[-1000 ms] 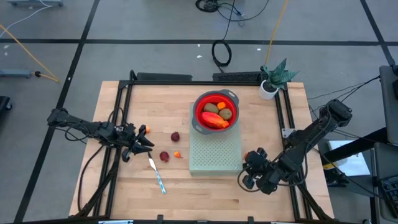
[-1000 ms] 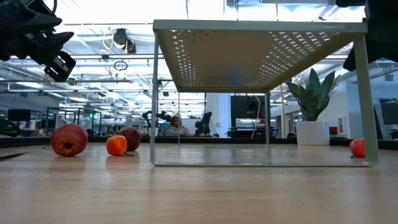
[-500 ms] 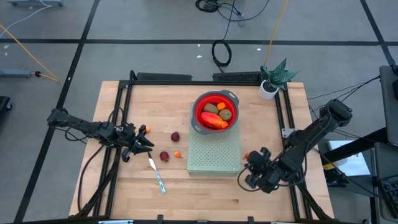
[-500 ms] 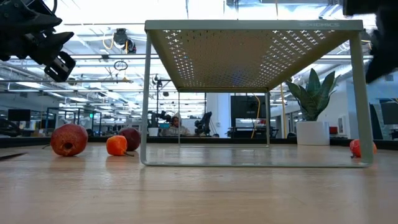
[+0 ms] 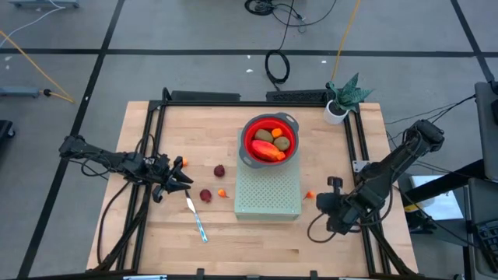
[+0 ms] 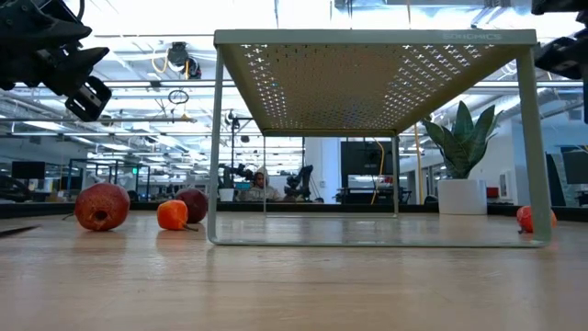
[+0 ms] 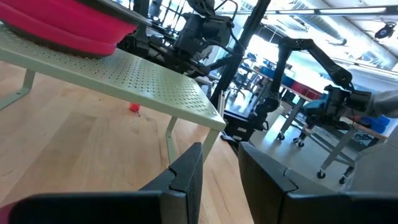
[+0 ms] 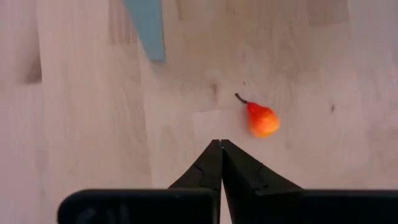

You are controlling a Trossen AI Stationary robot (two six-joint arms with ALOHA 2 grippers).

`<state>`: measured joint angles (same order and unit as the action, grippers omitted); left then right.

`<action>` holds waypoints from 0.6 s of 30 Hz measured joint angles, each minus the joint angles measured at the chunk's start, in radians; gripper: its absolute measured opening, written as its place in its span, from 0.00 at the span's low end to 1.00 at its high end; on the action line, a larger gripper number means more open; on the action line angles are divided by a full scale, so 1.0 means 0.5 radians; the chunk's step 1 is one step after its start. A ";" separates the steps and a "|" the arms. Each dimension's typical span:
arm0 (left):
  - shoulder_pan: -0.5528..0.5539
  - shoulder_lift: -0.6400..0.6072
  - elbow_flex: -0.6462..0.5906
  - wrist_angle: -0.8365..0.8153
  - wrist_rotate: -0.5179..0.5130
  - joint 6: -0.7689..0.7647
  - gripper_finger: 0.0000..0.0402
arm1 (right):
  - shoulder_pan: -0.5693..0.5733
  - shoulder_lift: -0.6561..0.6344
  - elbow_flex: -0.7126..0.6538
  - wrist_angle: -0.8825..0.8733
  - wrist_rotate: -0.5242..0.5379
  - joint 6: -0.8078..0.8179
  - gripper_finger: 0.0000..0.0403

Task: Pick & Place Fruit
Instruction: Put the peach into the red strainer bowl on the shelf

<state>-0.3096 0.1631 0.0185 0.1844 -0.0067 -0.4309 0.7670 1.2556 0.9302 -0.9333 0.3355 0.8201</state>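
The red bowl [image 5: 270, 140] stands on the green perforated stand [image 5: 268, 194] and holds the elongated red-orange fruit [image 5: 269, 152], two brown-green ovals and an orange ball. Two dark red balls [image 5: 219, 170] [image 5: 205, 195] and tiny orange balls [image 5: 222, 193] [image 5: 183, 162] lie on the table. Another tiny orange ball [image 5: 309, 195] [image 8: 262, 122] lies right of the stand. My right gripper [image 5: 324, 204] [image 8: 221, 144] hovers shut just short of it, touching nothing. My left gripper [image 5: 177, 180] [image 7: 221, 165] stays narrowly open by the left fruits.
A knife with a light-blue handle [image 5: 196, 218] lies near my left gripper. A potted plant [image 5: 341, 99] stands at the far right corner. The stand's leg [image 8: 146, 28] is close beyond my right gripper. Bare wood lies along the near edge.
My right gripper drew back from the stand's near right corner toward the table's right edge, uncovering the tiny orange ball. The stand slid slightly toward the table's left about half a second ago and has stayed there since.
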 joint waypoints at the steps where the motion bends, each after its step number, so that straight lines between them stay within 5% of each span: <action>1: 0.000 0.000 0.000 0.000 0.000 0.000 0.25 | -0.003 -0.001 0.000 0.000 0.000 -0.062 0.00; 10: 0.000 0.001 0.000 -0.001 0.000 0.000 0.25 | -0.004 0.000 -0.002 -0.010 0.000 -0.357 0.01; 18: 0.000 0.000 0.001 0.000 0.000 0.000 0.25 | -0.005 0.000 -0.177 0.027 0.001 -0.371 0.17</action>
<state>-0.3096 0.1631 0.0189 0.1844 -0.0067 -0.4309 0.7646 1.2556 0.8416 -0.9197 0.3362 0.6346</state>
